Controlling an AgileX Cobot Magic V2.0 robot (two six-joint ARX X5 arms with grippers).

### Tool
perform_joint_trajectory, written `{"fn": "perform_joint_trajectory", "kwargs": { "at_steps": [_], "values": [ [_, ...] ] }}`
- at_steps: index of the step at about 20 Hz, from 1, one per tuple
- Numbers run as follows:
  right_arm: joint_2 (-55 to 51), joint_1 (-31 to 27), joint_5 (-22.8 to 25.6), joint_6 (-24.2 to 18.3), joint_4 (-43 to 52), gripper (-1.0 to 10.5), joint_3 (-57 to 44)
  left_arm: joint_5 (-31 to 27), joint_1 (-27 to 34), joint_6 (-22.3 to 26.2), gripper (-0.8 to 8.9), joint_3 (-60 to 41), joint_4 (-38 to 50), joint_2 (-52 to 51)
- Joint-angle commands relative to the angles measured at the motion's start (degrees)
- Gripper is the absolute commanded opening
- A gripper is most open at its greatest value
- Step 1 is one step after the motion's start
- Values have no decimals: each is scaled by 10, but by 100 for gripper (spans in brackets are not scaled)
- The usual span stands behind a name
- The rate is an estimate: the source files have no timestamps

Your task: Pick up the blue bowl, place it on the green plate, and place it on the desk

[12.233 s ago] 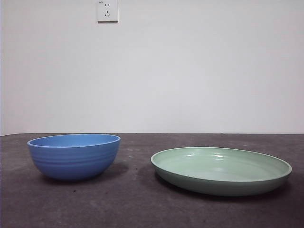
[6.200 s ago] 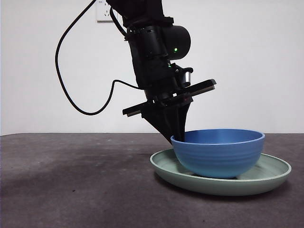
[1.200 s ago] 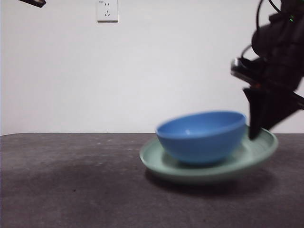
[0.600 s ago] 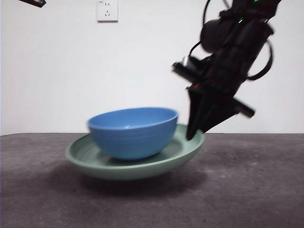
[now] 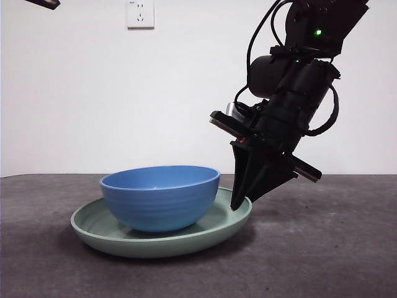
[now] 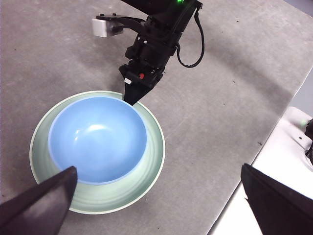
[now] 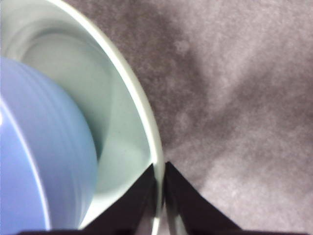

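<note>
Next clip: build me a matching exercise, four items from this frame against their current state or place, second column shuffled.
Items:
1. round medium-blue bowl
2. wide pale mint-green plate
3. right gripper
4. left gripper

States:
A. shut on the plate's rim
B. open, high above the desk
C. sitting in the plate
D. on the dark grey desk, rim pinched

Pairs: 1-C, 2-D, 3-A, 4-B

The right gripper (image 7: 160, 188) pinches the green plate's (image 7: 131, 93) rim between its jaws; the blue bowl (image 7: 44, 161) sits inside it, above the desk (image 7: 244, 98).
</note>
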Motion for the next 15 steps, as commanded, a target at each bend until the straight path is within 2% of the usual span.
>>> {"fn": "perform_joint_trajectory", "kwargs": {
  "at_steps": [1,3,5,9,11,15],
  "values": [
    [10,2,3,5,9,164,12,1,-4,0,594,4,6,2],
    [7,-2,6,3,5,242,17,1,-4,0,594,4,6,2],
    [-3,-6,27,-1,-7,261,28,1,-4,0,595,4,6,2],
    [-44,-18,126,-41,-95,278,86,1,-4,0,594,4,6,2],
    [-87,-24,157,-56,-141,308,108,1,-4,0,595,4,6,2],
    [-196,-26,214,-62,-200,594,98,1,-4,0,594,4,6,2]
  ]
}}
